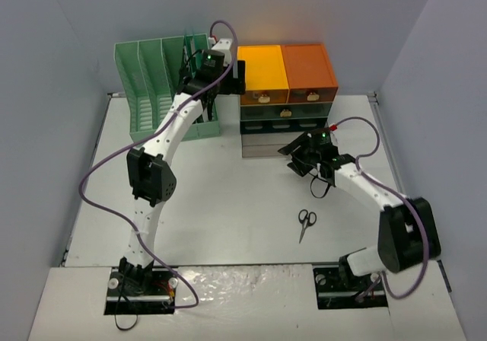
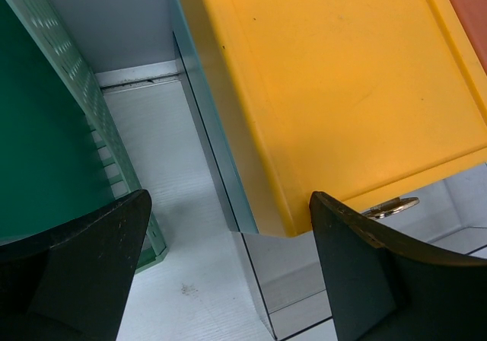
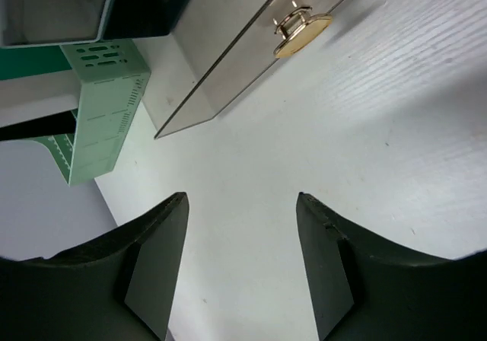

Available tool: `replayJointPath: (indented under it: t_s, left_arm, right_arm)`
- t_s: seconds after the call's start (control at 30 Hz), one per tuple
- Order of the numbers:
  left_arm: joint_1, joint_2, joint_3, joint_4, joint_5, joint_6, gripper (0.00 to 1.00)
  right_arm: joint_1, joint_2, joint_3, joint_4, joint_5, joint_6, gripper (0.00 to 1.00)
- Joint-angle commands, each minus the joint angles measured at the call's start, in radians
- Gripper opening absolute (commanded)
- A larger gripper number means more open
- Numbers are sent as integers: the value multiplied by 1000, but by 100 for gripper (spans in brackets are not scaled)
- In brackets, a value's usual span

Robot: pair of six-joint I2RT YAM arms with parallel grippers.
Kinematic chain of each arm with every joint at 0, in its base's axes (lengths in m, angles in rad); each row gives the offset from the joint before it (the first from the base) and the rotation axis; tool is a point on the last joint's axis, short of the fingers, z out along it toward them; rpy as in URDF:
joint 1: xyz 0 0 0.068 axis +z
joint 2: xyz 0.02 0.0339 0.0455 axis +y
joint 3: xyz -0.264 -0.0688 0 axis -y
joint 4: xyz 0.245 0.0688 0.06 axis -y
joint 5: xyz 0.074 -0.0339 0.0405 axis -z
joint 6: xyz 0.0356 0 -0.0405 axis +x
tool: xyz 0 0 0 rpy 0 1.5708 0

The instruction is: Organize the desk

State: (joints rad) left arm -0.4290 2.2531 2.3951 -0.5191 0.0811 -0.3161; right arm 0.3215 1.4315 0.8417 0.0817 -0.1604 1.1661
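Where the arm bases sit, matte white flat desk (image 1: 228, 196): lies under every item.
Black-handled metal scissors (image 1: 307, 223): flat on desk, near right arm.
Right gripper (image 3: 242, 200): fingers spread, holding nothing, over bare desk before grey pulled-out drawer (image 3: 228, 59).
Left gripper (image 2: 228, 204): fingers spread wide, holding nothing, above gap between green slotted file rack (image 1: 163, 90) and orange-and-yellow drawer cabinet (image 1: 288, 90).

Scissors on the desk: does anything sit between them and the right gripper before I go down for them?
Nothing visible does. The scissors lie alone on bare desk, nearer the arm bases than the right gripper, which hovers open and empty beside the pulled-out grey drawer.
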Motion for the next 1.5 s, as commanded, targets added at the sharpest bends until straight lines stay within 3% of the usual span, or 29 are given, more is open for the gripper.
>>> replayJointPath:
  t_s: [0.0, 0.17, 0.33, 0.6, 1.03, 1.47]
  left_arm:
    - [0, -67, 12, -169, 14, 35, 82]
    - [-3, -65, 19, -161, 22, 26, 82]
    - [-7, -67, 25, -156, 28, 16, 82]
    - [-8, -76, 23, -143, 45, 3, 82]
    - [-10, -84, 12, -141, 53, 3, 82]
    - [-11, -95, 2, -146, 44, 13, 82]
  right_arm:
    - [8, -147, 106, -374, 114, -203, 55]
    - [48, -212, 45, -613, 126, -254, 46]
    - [138, -309, -35, -775, 253, -208, 43]
    - [277, -445, -204, -857, 358, 23, 38]
    - [317, -303, -137, -722, 652, -7, 37]
    - [329, -264, -240, -525, 603, -74, 38]
